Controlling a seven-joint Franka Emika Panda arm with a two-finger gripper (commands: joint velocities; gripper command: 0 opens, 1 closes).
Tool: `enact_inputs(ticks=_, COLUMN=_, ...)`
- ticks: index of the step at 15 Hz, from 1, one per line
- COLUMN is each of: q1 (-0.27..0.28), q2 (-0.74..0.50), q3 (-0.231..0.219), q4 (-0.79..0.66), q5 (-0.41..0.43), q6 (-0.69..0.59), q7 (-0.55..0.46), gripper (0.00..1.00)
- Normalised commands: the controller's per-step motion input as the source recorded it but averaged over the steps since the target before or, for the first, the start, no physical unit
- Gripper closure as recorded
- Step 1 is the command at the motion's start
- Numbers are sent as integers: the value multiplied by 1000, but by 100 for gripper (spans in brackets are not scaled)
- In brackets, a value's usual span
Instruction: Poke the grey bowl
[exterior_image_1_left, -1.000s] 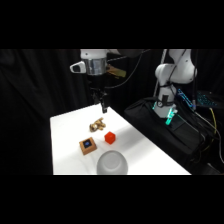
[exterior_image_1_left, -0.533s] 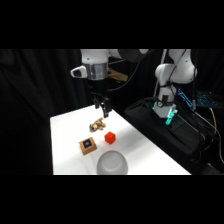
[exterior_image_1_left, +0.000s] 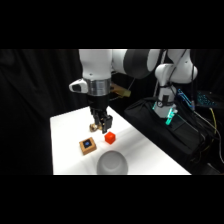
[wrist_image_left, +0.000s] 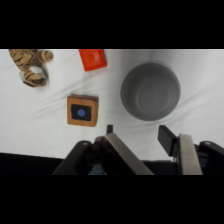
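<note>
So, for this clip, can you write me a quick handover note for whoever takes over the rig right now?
Gripper: jaws open, empty, above the table, touching nothing.
Grey bowl: near the table's front edge, untouched; in the wrist view it lies just ahead of the jaws.
Nearby: red cube, brown block with a blue dot on a black square, striped toy, all apart from the bowl.
Done: nothing yet.
Left: descend onto the bowl and poke it.

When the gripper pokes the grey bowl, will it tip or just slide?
The grey bowl looks smooth, wide and low, so it probably slides across the white table rather than tipping. Its round wall could deflect an off-centre poke. The gripper is open.
</note>
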Motion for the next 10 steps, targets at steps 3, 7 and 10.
enact_inputs(ticks=3, q1=45, q2=83, q3=-10, q4=106, q5=29, q6=150, q7=47, gripper=86)
enact_inputs(ticks=7, q1=57, q2=56, q3=12, q4=15, q5=41, q6=156, q7=12, gripper=100)
enact_inputs(ticks=10, q1=61, q2=131, q3=25, q4=-38, q5=42, q6=197, q7=-14, gripper=100)
